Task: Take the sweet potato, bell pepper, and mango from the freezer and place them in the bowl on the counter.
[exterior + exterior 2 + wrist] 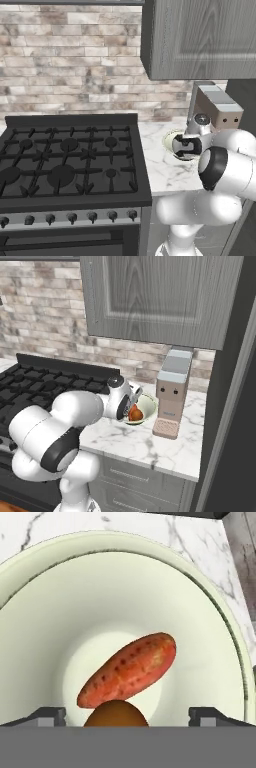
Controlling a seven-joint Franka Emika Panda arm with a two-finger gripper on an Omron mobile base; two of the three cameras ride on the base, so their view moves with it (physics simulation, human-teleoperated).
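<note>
Gripper (127, 714) hovering over bowl (210, 607), jaws spread wide, pinching nothing. Sweet potato (129, 669) lying tilted on bowl floor, touching mango (116, 714) sitting between fingertips (49, 716). Bowl (148, 402) resting on bench (150, 443) toward back edge, just beside coffee machine (171, 391), near stove (70, 155).

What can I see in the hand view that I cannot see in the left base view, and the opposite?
In the hand view, the sweet potato lies inside the bowl, and the mango sits next to it, between the wide-apart finger tips of the gripper. In the left base view, there is the black gas stove, the brick wall, the upper cabinet and the coffee machine. Both views share the bowl's pale rim and the marble counter.
</note>
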